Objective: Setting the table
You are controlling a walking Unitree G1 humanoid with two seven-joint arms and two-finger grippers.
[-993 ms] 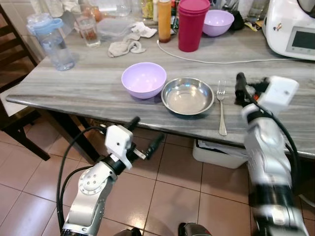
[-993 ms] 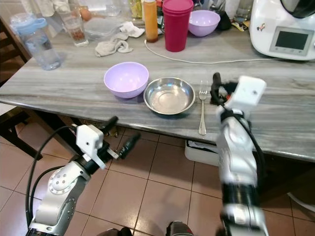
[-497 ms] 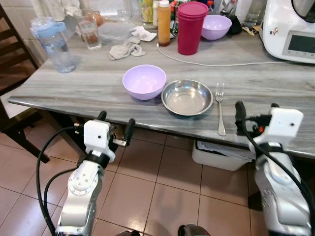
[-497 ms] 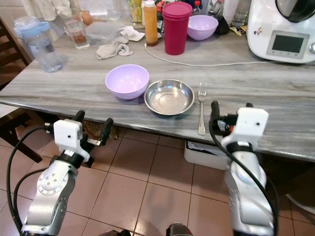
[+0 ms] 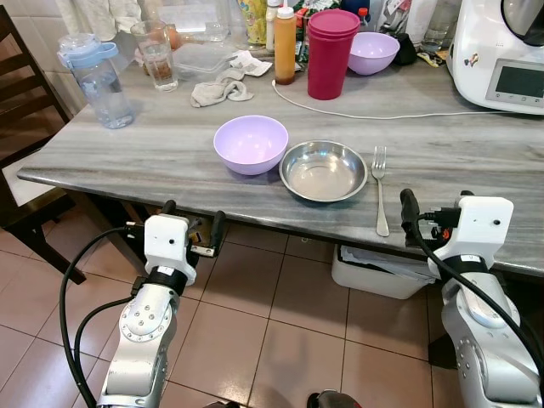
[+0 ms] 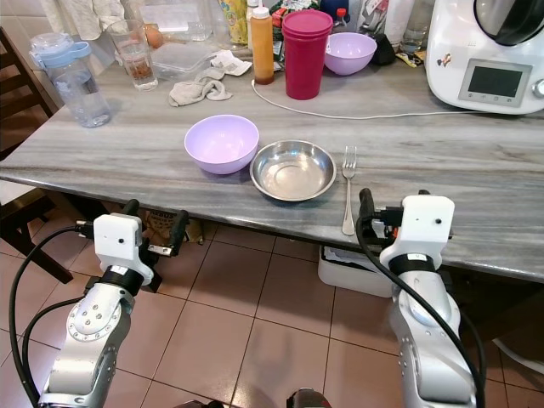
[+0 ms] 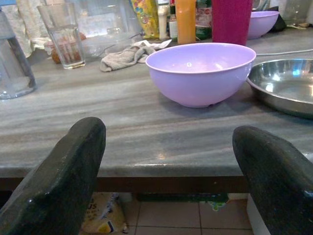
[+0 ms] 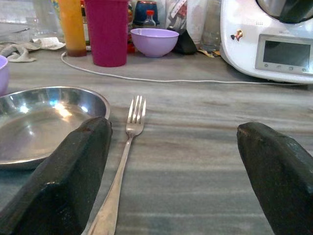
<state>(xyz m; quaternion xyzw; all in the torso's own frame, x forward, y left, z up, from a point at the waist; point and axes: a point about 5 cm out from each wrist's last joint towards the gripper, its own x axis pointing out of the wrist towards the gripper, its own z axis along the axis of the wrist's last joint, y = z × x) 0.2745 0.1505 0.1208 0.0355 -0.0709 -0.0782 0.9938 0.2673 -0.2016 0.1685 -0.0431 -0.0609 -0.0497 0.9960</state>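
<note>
- Table (image 5: 170, 153): grey wood-grain top, place setting near the front edge.
- Bowls, lilac: 2. One (image 5: 250, 144) at front, just left of the steel dish; second (image 5: 373, 52) at the back, right of the red tumbler.
- Steel dish (image 5: 324, 170): 1, shallow, upright, beside the front lilac bowl; whether the rims touch I cannot tell.
- Fork (image 5: 380, 189): 1, flat on the table, just right of the steel dish, tines pointing away from the robot, handle toward the table edge. Apart from the dish.
- Back row: 1 red tumbler (image 5: 331, 53), 1 orange bottle (image 5: 285, 45), 1 drinking glass (image 5: 157, 54), 1 blue-lidded jug (image 5: 96, 79), 1 crumpled cloth (image 5: 218, 90), 1 white cable (image 5: 374, 110), 1 white appliance w/ screen (image 5: 503, 51).
- Left gripper (image 5: 192, 228): below and in front of the table edge, fingers pointing at the front lilac bowl, spread wide, nothing held.
- Right gripper (image 6: 390, 209): at table-edge height, right of the fork handle, aimed across the table. In the wrist view fingers (image 8: 68, 177) spread wide, empty; fork lies by the left-hand one.
</note>
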